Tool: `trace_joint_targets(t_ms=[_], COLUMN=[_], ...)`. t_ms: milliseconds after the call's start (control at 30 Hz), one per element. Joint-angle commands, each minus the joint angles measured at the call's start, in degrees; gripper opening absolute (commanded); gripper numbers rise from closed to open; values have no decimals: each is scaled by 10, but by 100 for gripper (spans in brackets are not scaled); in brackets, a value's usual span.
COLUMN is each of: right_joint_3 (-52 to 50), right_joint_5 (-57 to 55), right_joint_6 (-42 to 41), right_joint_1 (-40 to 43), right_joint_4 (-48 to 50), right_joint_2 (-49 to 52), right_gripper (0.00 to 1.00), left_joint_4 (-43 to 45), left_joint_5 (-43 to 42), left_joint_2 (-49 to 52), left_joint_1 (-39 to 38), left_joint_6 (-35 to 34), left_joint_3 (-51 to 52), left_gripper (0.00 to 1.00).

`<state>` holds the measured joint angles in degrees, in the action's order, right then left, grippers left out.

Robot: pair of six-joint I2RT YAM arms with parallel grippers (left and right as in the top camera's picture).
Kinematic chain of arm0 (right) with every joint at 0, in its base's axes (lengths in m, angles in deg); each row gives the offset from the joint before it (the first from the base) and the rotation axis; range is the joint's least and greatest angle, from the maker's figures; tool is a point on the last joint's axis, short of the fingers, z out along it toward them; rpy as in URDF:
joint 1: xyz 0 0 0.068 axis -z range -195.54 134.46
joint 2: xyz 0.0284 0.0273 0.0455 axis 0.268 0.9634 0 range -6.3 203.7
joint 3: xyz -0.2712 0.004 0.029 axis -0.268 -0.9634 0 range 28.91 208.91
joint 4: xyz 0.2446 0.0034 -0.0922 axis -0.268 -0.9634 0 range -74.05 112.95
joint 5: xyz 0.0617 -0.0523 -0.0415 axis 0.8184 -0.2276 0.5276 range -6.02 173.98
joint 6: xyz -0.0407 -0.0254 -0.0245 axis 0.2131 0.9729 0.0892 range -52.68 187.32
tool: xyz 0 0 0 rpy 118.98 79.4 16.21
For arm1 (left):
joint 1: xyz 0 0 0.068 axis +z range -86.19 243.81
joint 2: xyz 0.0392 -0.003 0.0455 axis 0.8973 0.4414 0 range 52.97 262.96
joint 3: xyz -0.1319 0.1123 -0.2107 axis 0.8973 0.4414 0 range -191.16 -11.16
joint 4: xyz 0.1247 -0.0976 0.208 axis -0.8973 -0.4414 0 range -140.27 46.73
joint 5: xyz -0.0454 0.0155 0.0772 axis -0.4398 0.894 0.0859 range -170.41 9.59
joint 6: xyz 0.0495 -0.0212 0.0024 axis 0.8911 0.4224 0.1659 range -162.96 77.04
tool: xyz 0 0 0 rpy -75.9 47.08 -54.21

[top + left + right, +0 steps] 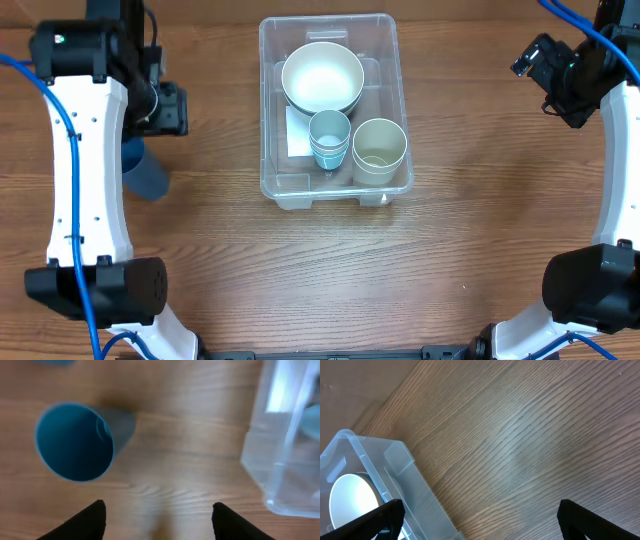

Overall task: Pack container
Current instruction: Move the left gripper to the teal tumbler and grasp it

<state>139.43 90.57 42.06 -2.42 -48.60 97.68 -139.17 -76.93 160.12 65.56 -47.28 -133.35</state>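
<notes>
While your left claw (pixel 159 505) gapes empty, the upright blue plastic cup (pixel 75 442) stands nearby — opposite the clear plastic container (pixel 285 450).

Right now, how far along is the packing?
Done: a white bowl, a stack of light blue cups and a pale cup sit inside the container.
In hand: nothing is gripped. The left gripper is open near the dark blue cup on the table, left of the container. The right gripper is open and empty.
Left: that cup is not yet packed.
</notes>
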Motion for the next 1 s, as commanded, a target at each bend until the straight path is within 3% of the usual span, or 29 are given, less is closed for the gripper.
trace_joint_targets(t_ms=[0, 200, 733, 800, 967], right_joint_3=[12, 12, 12, 12, 12], right_joint_5=[-5, -5, -5, -5, -5], right_joint_6=[-1, -1, -1, -1, -1], right_joint_1=[1, 1, 1, 1, 1], right_joint_4=[3, 3, 3, 3, 3], right_joint_2=[-8, -8, -8, -8, -8], right_gripper=[100, 100, 100, 100, 100], left_joint_4=[31, 117, 195, 216, 256], left_joint_5=[19, 44, 74, 73, 45], left_joint_2=[0, 0, 12, 12, 12], left_joint_1=[14, 36, 55, 55, 54], left_joint_6=[7, 19, 82, 81, 72], left_joint_3=[79, 181, 212, 238, 292], left_gripper=[66, 67, 68, 57, 5])
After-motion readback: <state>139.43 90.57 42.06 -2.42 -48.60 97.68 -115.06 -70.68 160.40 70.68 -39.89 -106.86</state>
